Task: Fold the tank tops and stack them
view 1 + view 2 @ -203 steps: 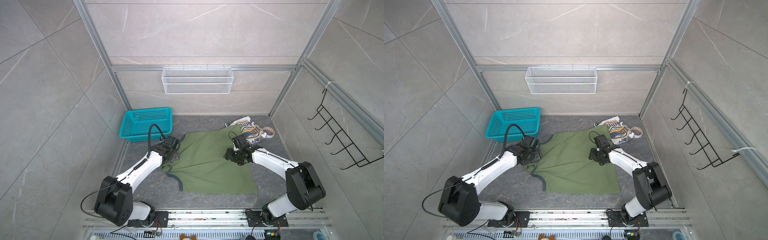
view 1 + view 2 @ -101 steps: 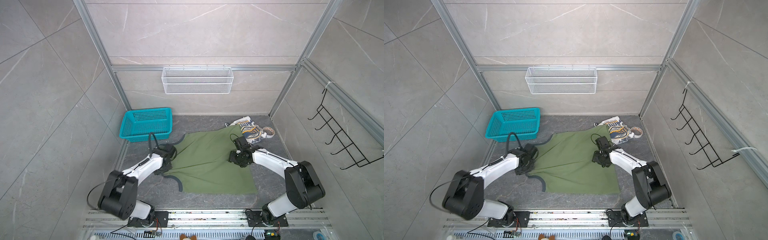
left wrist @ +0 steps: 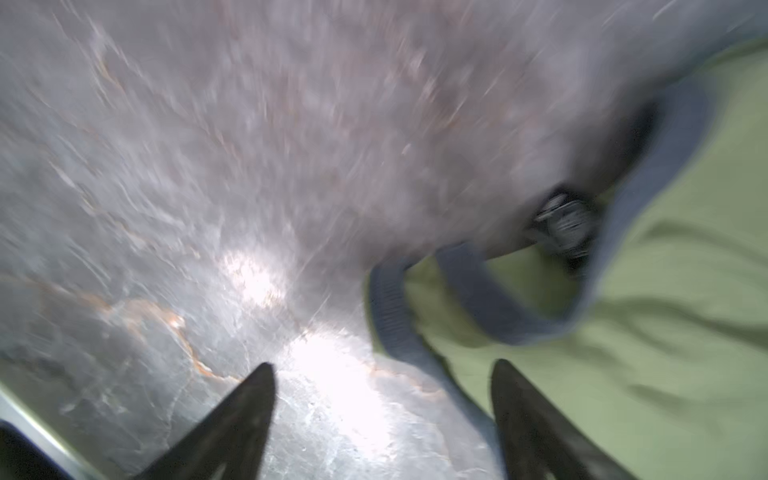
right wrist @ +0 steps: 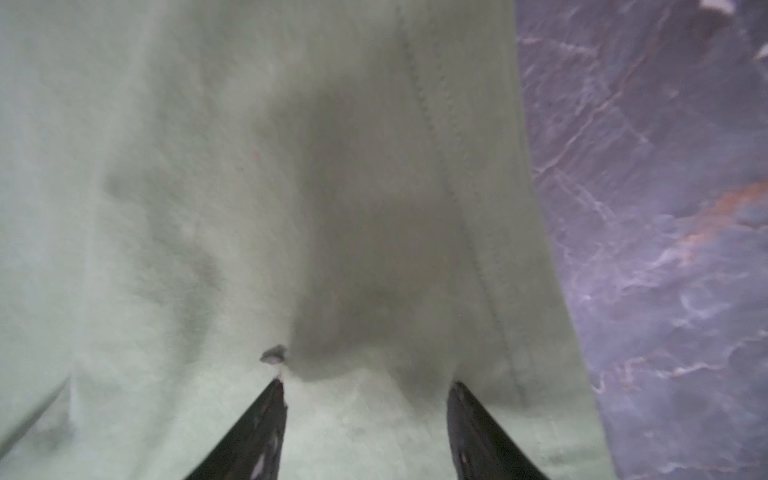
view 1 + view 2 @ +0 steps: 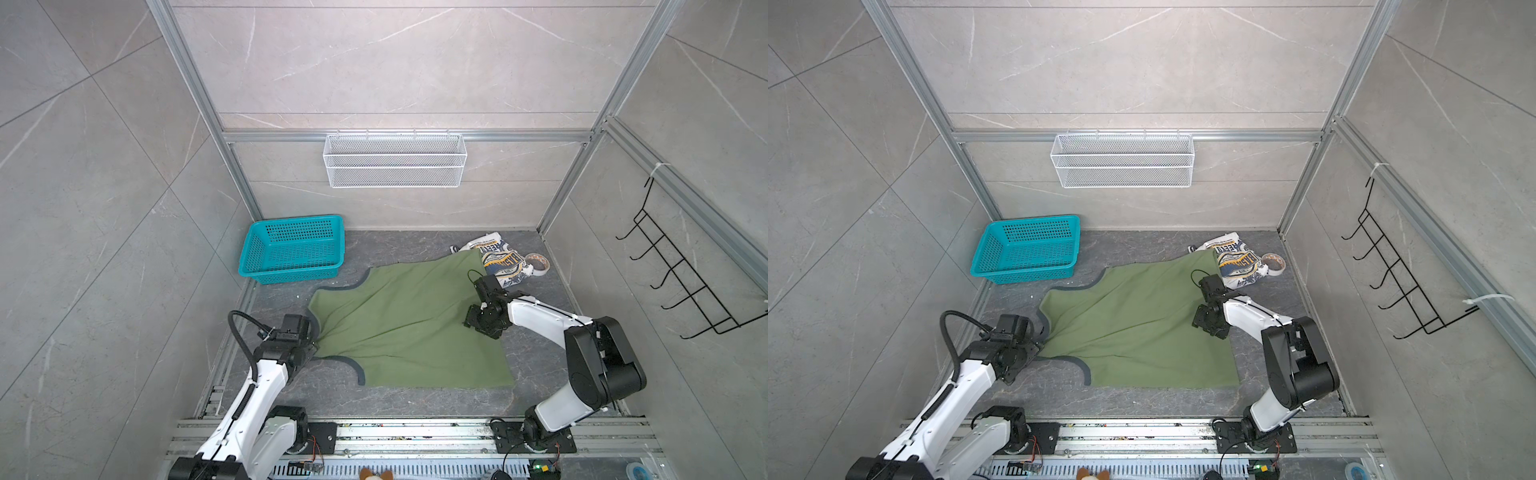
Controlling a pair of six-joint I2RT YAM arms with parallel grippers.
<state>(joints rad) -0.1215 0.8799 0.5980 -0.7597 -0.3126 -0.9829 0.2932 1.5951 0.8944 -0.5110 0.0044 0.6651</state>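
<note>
The olive green tank top [image 5: 407,328] lies spread on the table [image 5: 415,403], its grey-trimmed straps toward the left and its hem toward the right. The white tank top [image 5: 500,266] sits crumpled at the far right of the table, touching the green one's far corner, with a tape roll [image 5: 539,264] just beside it.

The left arm [image 5: 266,386] rises from the near rail and leans toward the far side, with its wrist bent over toward the green top's strap edge. In the blurred left wrist view the left fingers [image 3: 245,415] stand wide apart and released. One is over bare table and the other over green cloth, and the grey trim [image 3: 390,316] curls just ahead of the tips, not pinched.

The right arm [image 5: 540,322] has its elbow raised at the right, and its white forearm reaches leftward to the hem side of the green top, with the wrist tipped down. The right fingers [image 4: 266,419] are parted over the cloth beside the stitched hem [image 4: 469,232]. Nothing is clamped between them; whether the tips press on the fabric cannot be told.

A teal basket [image 5: 293,249] stands at the far left of the table, well apart from both arms.
</note>
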